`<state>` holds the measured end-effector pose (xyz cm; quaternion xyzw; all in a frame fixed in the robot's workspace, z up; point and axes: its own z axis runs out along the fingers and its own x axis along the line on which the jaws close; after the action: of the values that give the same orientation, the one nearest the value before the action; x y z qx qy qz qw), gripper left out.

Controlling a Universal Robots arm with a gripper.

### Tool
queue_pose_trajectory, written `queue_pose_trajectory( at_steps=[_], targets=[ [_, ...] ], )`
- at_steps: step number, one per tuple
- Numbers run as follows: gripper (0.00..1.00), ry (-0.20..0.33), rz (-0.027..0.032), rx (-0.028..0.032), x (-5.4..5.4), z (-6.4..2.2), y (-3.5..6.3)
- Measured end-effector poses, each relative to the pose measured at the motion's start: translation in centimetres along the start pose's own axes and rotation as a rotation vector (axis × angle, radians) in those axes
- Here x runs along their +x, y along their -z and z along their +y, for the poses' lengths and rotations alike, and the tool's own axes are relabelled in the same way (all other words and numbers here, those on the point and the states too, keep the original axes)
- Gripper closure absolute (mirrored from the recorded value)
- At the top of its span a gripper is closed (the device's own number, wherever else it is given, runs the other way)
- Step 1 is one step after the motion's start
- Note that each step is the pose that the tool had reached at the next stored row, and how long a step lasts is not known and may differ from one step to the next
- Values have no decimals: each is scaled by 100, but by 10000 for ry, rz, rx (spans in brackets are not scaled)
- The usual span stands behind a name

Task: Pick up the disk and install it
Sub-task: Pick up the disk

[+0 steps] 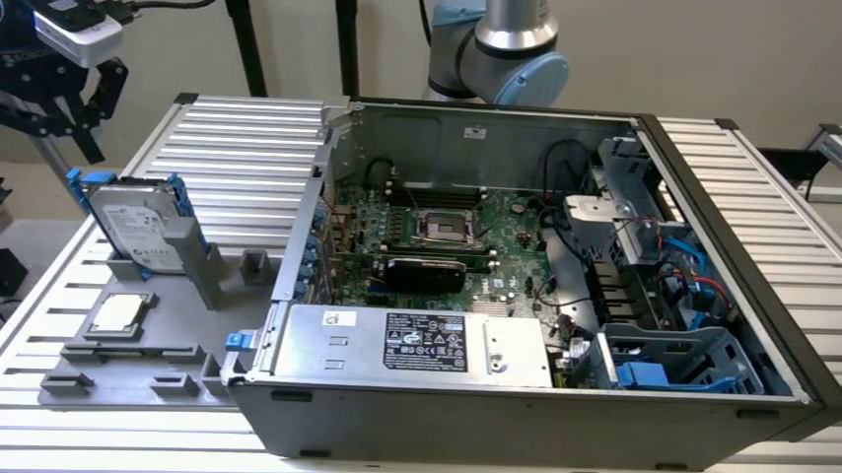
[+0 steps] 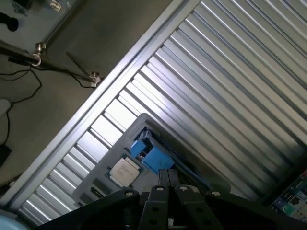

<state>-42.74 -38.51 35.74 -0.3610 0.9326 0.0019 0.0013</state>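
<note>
Clearly upright: silver-grey disk (image 1: 136, 229), white label, blue carrier.

Plain beige wall (image 1: 711, 59) runs across 12 o'clock in the exterior view, two black stand poles (image 1: 245, 44) at 11. Ribbed aluminium table (image 1: 250, 148) catches glare; black cables (image 2: 21, 75) trail over the dull floor (image 2: 105, 38).

Setting: a robotics laboratory or test bench. Evidence was a ribbed aluminium table (image 1: 250, 128) carrying an opened computer case (image 1: 526, 419) with its motherboard (image 1: 507, 222) exposed. Beside the case lay a grey parts fixture (image 1: 184, 335) presenting the disk (image 1: 138, 227) on edge, with a robot arm (image 1: 507, 49) and black stand legs (image 1: 245, 39) behind.
</note>
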Motion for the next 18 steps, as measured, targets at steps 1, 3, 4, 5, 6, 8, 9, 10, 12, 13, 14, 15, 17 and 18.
queue_pose_trajectory(
  at_steps=[1, 3, 4, 5, 6, 8, 9, 10, 12, 13, 14, 15, 17, 18],
  targets=[
    [89, 180, 0, -2, 0, 0, 0],
    [89, 550, -2, -5, 0, 0, 0],
    [89, 731, -2, -7, 0, 0, 0],
    [89, 915, -3, -9, 0, 0, 0],
    [89, 1096, -5, -10, 0, 0, -1],
    [89, 1455, -6, -14, 0, 0, -1],
    [89, 1635, -6, -16, 0, 0, -1],
    [89, 1814, -6, -18, 0, 0, -1],
    [89, 2191, -7, -22, 0, 0, 0],
    [89, 2370, -8, -23, 0, 0, 0],
    [89, 2551, -8, -25, 0, 0, 0],
    [89, 2730, -8, -27, 0, 0, 0],
    [89, 3090, -11, -32, 0, 0, 0],
    [89, 3270, -12, -35, 0, 0, 0]
  ],
)
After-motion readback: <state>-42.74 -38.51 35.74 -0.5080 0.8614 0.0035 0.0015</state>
